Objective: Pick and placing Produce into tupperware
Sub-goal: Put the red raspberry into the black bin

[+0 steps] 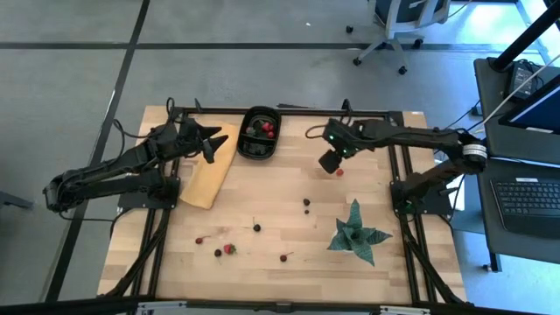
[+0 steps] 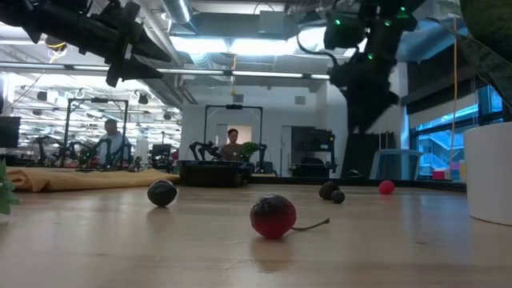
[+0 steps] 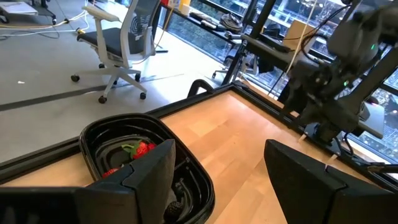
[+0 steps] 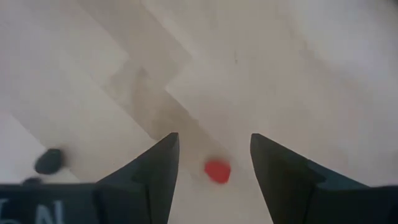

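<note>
The right claw (image 1: 332,164) hangs above the tabletop (image 1: 289,188), at about one o'clock from the tabletop's middle, its fingers spread wide and holding nothing. In the right wrist view a small red strawberry (image 4: 217,170) lies on the bare wood between the two dark fingers (image 4: 155,171), apart from both; in the high view it shows just beside the claw on its five o'clock side (image 1: 339,172). The black tupperware (image 1: 260,133) sits at the far edge of the tabletop, at twelve o'clock from the middle, with a few red and dark pieces of produce (image 1: 267,129) already inside; the left wrist view shows a strawberry with a green cap (image 3: 142,149) in it. The left claw (image 1: 208,143) hovers just beside the tupperware on its nine o'clock side, above the far end of a tan folded cloth (image 1: 208,171), its fingers wide apart and empty. Two dark berries (image 1: 307,204) lie near the middle of the tabletop. Further produce is scattered toward six and seven o'clock: a dark berry (image 1: 256,227), a strawberry (image 1: 229,248) with a dark berry touching or just beside it, and stemmed cherries (image 1: 284,256). A green spiky plant (image 1: 356,232) stands at four o'clock.
</note>
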You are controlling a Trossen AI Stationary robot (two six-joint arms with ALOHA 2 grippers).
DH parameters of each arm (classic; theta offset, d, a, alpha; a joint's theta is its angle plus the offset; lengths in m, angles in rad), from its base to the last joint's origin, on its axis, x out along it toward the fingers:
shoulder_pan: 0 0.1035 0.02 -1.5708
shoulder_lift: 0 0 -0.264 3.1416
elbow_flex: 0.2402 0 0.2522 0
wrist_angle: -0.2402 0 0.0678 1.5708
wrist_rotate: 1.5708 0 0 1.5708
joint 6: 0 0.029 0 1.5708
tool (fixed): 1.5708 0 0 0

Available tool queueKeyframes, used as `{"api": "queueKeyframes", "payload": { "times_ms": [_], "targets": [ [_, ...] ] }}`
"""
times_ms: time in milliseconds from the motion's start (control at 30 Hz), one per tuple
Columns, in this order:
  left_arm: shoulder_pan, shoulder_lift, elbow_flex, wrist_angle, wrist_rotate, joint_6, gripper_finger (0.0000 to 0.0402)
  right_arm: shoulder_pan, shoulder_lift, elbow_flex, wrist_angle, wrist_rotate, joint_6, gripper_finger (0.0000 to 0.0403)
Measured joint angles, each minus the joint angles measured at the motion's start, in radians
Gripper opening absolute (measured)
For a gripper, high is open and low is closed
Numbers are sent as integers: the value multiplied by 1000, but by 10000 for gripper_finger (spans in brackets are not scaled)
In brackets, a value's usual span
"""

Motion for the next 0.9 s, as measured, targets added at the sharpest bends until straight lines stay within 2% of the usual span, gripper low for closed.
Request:
{"api": "queueKeyframes", "payload": {
  "times_ms": [367, 600, 767, 900],
  "targets": [
    [0, 0, 0, 0, 0, -17, 240, 3, -11, -106, 10, 0, 89, 200],
    [0, 0, 0, 0, 0, -18, 240, 2, -10, -129, 52, 2, 15, 200],
    [0, 0, 0, 0, 0, -18, 240, 2, -10, -129, 69, 1, 68, 200],
    [0, 0, 0, 0, 0, -18, 240, 2, -10, -129, 70, -1, 41, 202]
  ]
}}
